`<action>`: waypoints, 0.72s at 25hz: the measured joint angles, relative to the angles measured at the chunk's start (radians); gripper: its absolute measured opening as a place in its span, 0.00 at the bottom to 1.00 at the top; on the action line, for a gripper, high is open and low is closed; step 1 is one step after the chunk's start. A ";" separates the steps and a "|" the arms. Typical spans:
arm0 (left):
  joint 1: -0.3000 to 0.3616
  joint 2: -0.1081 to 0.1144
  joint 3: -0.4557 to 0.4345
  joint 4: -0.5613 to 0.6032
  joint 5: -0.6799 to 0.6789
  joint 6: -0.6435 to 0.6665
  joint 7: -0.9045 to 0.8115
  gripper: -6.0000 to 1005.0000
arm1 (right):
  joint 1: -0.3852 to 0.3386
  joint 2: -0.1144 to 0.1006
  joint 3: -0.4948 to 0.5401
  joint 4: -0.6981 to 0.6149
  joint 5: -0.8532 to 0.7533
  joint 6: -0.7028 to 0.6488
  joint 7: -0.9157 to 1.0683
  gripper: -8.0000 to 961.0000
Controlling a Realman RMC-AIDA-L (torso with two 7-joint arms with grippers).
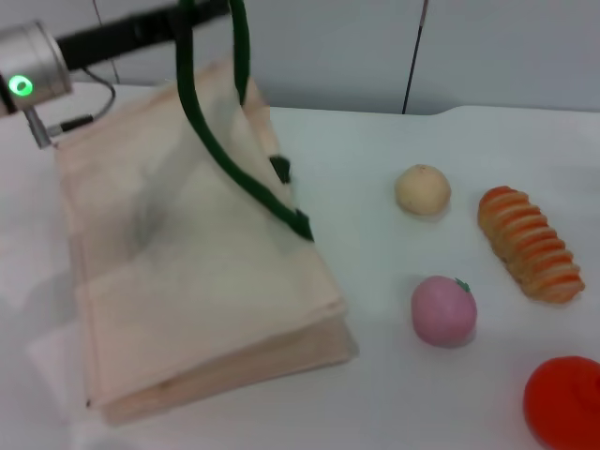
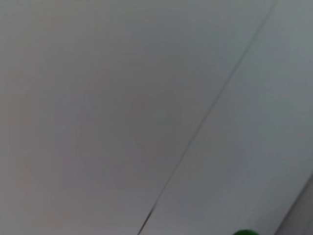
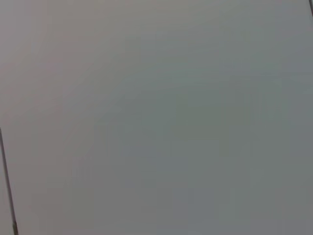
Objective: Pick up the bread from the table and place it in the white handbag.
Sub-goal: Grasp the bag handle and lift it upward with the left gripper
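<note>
White tabletop (image 1: 375, 375) fills the head view, with a pale grey panelled wall behind its far edge. One container stands on it: the white handbag (image 1: 187, 281), a cream cloth tote slumped over the left half of the table, its dark green strap handles (image 1: 220, 141) drawn upward toward the far left corner, where the left arm (image 1: 84, 47) reaches in; how far the bag's mouth is open, or whether anything lies inside, cannot be told. The left gripper itself, at the picture's top edge, is closed on the handles. The right gripper shows in no view. Four food items lie on the right half of the table, all outside the bag: one bread (image 1: 530, 244), a ridged tan-and-orange loaf near the right edge; one round beige bun (image 1: 423, 190) just beside it, toward the far edge; one pink ball (image 1: 443, 310) nearer the front; one red-orange round object (image 1: 565, 398) at the front right corner. Both wrist views show blank grey panelling, with a small bit of green at the bottom edge of the left one.
</note>
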 joint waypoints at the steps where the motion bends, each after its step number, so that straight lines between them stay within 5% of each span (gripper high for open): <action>1: 0.003 0.004 0.000 0.000 -0.022 0.027 0.009 0.03 | 0.000 0.000 0.000 0.001 0.000 0.000 0.000 0.92; 11: -0.004 0.043 0.001 -0.001 -0.096 0.196 0.028 0.03 | 0.002 -0.004 0.010 -0.010 -0.006 0.000 0.123 0.92; 18: -0.009 0.049 0.002 -0.001 -0.091 0.220 0.023 0.04 | 0.017 -0.012 -0.091 -0.021 -0.061 0.010 0.231 0.92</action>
